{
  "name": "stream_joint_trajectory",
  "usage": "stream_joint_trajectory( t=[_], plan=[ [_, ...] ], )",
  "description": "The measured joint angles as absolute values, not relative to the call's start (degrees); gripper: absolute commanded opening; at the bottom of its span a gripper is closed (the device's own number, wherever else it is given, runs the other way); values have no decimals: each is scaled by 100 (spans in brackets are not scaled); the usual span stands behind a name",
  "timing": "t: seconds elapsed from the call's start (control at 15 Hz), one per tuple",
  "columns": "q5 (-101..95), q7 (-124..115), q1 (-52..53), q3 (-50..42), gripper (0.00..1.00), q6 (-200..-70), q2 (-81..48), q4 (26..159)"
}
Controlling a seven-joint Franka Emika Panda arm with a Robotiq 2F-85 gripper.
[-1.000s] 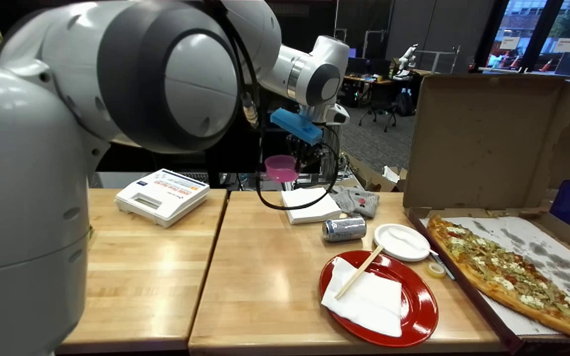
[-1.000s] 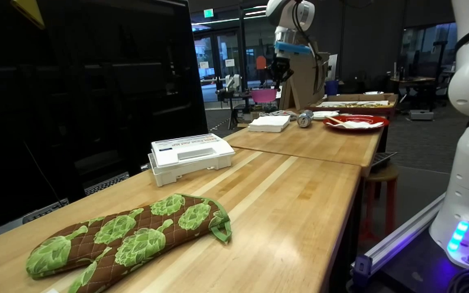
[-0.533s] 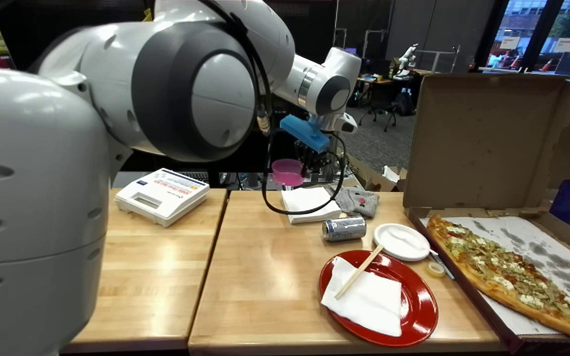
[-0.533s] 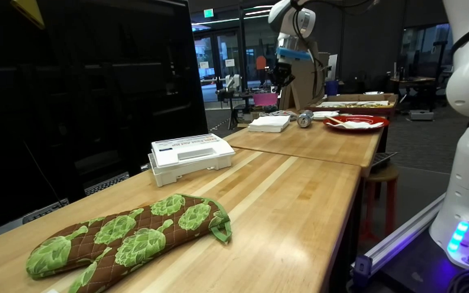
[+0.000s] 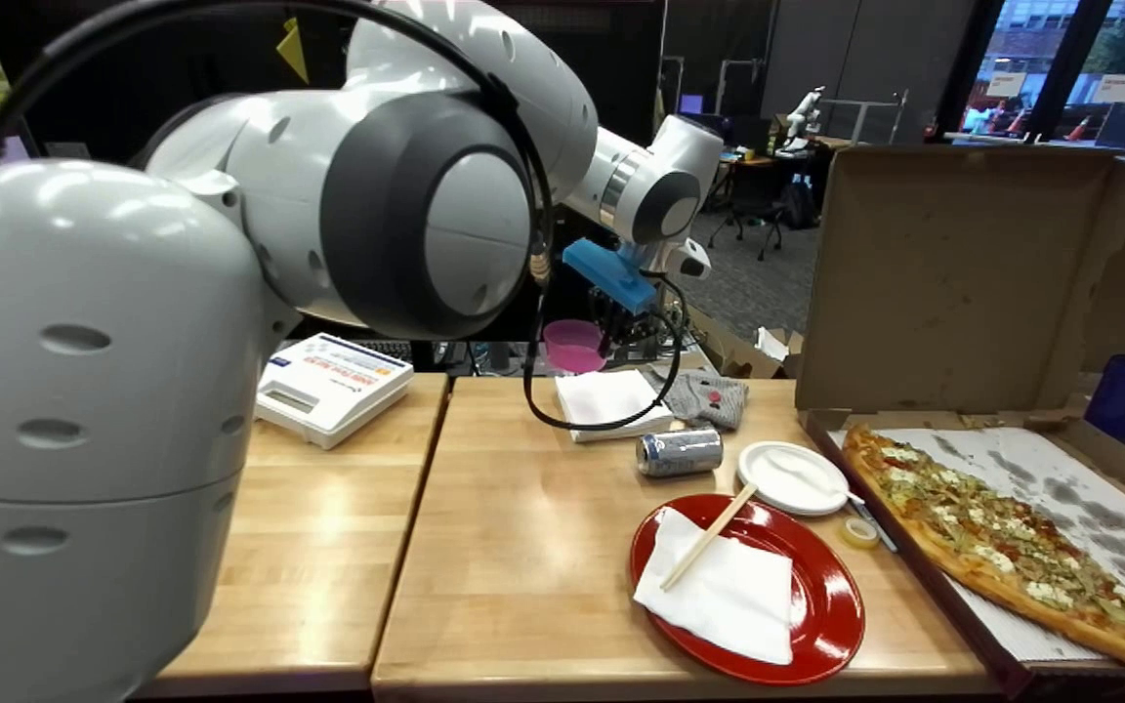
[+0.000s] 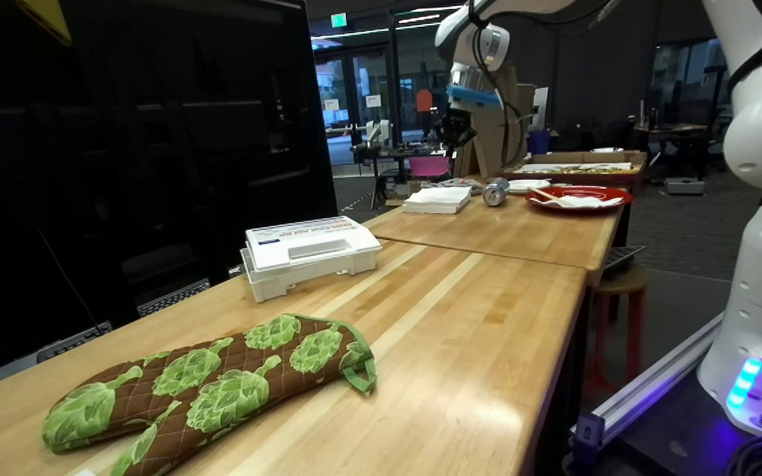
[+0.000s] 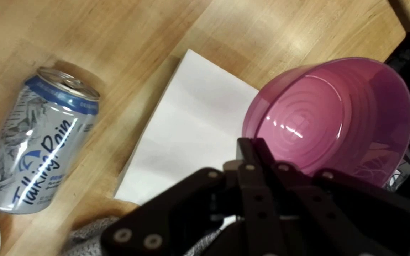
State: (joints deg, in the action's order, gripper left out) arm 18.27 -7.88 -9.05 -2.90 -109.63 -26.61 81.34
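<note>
1 pink bowl (image 7: 326,113), round with no long axis, hangs pinched at its near wall by the gripper (image 7: 251,140), its open body lying to the gripper's right in the wrist view, while a white stack (image 7: 190,131) lies on the desk (image 7: 130,42) below the gripper.
</note>
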Motion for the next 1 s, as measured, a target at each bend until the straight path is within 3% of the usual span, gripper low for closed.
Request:
stream_joint_trajectory(
  t=[0.8, 0.87, 1.0],
  plan=[
    [1847, -1282, -933, -290, 1, -10498, -3091, 7561],
    [1848, -1334, -937, -290, 28, -10447, -3107, 7525],
    [1860, -1459, -939, -290, 33, -10340, -3145, 7444]
  ],
)
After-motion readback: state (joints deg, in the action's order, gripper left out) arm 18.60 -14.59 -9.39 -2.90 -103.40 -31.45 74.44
